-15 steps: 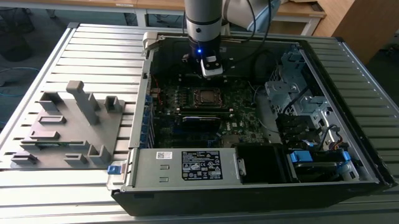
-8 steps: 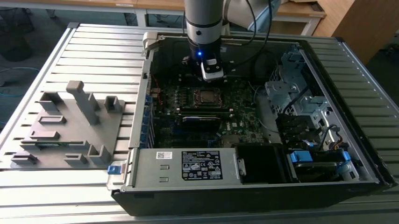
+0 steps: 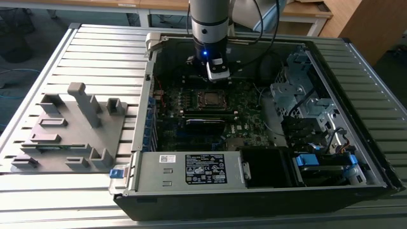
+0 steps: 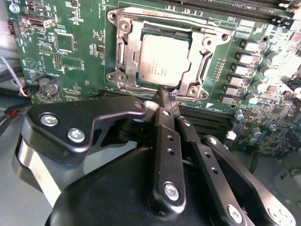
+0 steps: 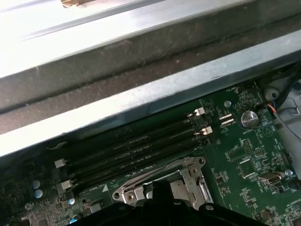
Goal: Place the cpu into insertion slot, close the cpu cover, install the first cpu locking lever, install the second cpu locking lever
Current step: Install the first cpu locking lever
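Observation:
The cpu (image 4: pixel 164 61), a silver-grey square chip, lies in the insertion slot (image 4: pixel 112 77) on the green motherboard. The cpu cover (image 4: pixel 126 47), a metal frame with a cut-out middle, lies flat around the chip. A thin locking lever (image 4: pixel 188 20) runs along one side of the socket. My gripper (image 4: pixel 165 95) is shut, with its black fingertips at the socket's edge beside a thin wire end (image 4: pixel 173 94). In the exterior view the gripper (image 3: pixel 217 75) hangs just behind the socket (image 3: pixel 210 98). The first wrist view has the socket frame (image 5: pixel 188 169) above the dark gripper body.
The motherboard sits inside an open computer case (image 3: pixel 267 191). Long black memory slots (image 5: pixel 136 150) run next to the socket. A drive cage (image 3: pixel 299 90) and cables stand on the exterior view's right. A grey fixture (image 3: pixel 70 129) rests on the slatted table on the exterior view's left.

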You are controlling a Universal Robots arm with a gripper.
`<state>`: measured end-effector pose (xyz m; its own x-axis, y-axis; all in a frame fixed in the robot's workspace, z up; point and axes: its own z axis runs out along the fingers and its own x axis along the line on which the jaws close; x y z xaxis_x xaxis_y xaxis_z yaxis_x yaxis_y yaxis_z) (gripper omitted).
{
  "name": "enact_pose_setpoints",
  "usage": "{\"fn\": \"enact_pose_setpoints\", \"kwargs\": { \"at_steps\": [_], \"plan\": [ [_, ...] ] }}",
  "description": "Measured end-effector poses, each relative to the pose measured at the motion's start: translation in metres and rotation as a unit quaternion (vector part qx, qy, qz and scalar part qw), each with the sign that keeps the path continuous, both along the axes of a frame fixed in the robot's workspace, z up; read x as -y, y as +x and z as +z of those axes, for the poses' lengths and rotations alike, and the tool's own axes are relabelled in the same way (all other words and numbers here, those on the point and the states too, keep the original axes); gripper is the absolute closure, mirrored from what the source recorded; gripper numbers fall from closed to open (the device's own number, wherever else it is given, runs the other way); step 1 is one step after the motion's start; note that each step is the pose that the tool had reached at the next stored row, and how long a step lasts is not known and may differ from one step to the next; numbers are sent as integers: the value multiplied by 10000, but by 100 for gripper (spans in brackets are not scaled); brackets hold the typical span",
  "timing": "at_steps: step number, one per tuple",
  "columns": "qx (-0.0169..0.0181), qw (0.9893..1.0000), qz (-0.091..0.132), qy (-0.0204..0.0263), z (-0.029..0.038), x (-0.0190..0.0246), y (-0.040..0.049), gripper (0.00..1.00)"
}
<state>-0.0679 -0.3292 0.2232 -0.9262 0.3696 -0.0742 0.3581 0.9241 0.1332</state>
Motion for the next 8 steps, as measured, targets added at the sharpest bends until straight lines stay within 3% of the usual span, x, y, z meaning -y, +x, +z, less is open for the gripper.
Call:
{"fn": "enact_pose_setpoints", "kwargs": {
  "at_steps": [6,8],
  "plan": [
    [-1,10000,1,-2,0,1,2,90],
    [-3,10000,21,-25,0,0,5,90]
  ]
}}
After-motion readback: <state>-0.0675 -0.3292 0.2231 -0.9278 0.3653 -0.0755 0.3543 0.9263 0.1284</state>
